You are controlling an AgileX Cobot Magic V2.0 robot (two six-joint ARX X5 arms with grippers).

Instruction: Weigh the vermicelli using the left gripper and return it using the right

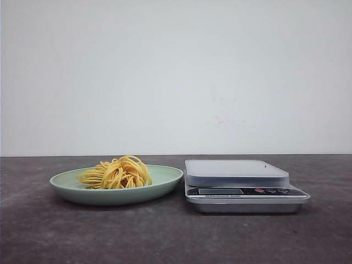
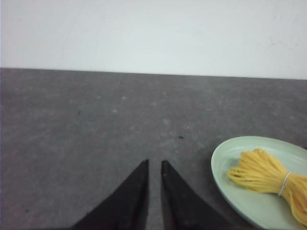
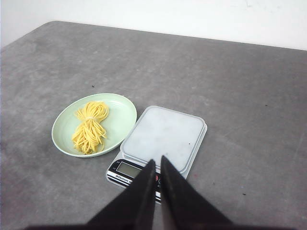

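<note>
The vermicelli (image 1: 116,172) is a yellow nest of strands lying on a pale green plate (image 1: 110,197), left of a silver kitchen scale (image 1: 236,171) whose platform is bare. Neither gripper shows in the front view. In the left wrist view my left gripper (image 2: 155,161) hovers over bare tabletop, its tips almost together and holding nothing, with the plate (image 2: 249,206) and vermicelli (image 2: 261,172) off to one side. My right gripper (image 3: 157,159) is above the near edge of the scale (image 3: 165,136), its fingers nearly touching and empty. The vermicelli (image 3: 89,127) on its plate (image 3: 120,115) sits beside the scale.
The dark grey table (image 1: 176,242) runs back to a plain white wall (image 1: 176,77). The scale's display and buttons (image 1: 242,191) face the robot. Plate and scale stand close together, almost touching.
</note>
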